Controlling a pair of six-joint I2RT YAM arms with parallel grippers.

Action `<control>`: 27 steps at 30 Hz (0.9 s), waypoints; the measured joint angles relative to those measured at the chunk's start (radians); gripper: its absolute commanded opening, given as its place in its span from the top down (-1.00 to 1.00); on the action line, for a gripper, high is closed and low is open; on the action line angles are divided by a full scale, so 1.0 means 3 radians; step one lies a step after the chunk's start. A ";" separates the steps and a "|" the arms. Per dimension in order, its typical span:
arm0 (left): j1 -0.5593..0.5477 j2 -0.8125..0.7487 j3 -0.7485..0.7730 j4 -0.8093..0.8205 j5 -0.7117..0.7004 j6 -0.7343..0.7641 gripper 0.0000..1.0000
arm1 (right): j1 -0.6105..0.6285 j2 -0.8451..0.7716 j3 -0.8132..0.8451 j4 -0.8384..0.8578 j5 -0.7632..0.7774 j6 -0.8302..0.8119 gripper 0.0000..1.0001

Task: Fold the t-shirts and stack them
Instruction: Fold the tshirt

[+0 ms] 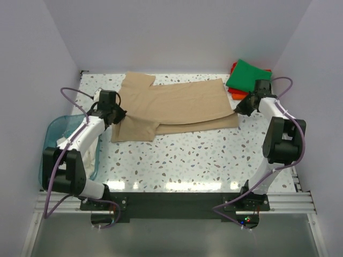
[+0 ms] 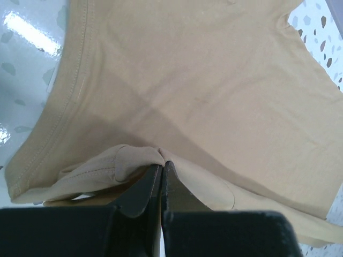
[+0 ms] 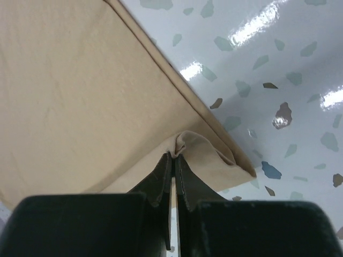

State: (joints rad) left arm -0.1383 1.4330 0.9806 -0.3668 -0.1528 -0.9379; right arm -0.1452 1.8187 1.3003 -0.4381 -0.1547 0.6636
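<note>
Both arms reach from the near edge over the speckled worktop [image 1: 203, 155]. Spread lengthwise across its far half lies the tan t-shirt [image 1: 177, 104], one layer doubled over another, sleeves towards the left. A teal basket [image 1: 53, 134] sits off the left edge. In the far right corner a green t-shirt [image 1: 247, 75] rests on an orange-red t-shirt [image 1: 235, 94].

At the sleeve end, the left gripper [image 2: 162, 166] is clenched on a small pucker of tan cloth. The right gripper [image 3: 174, 156] is likewise pinched shut on a fold beside the hem corner.

This cotton looks light and limp. It will probably sag and crease wherever unsupported, so stitched edges and corners at opposite ends, held taut together, seem the best places to take hold.
</note>
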 measured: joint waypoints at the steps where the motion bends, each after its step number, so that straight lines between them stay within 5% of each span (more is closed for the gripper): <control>1: 0.0011 0.0039 0.0032 0.0008 0.0013 0.0010 1.00 | 0.0000 0.0033 0.0029 0.0000 -0.0011 0.0006 1.00; 27: 0.0263 0.0626 0.0252 0.0093 0.0233 0.0051 1.00 | 0.0023 0.0579 0.0547 0.0014 -0.0183 0.0032 1.00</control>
State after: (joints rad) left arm -0.0593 1.6207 1.0561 -0.3389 -0.0830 -0.9226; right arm -0.1383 1.9923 1.4643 -0.4339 -0.2096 0.6731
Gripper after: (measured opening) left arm 0.027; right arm 0.022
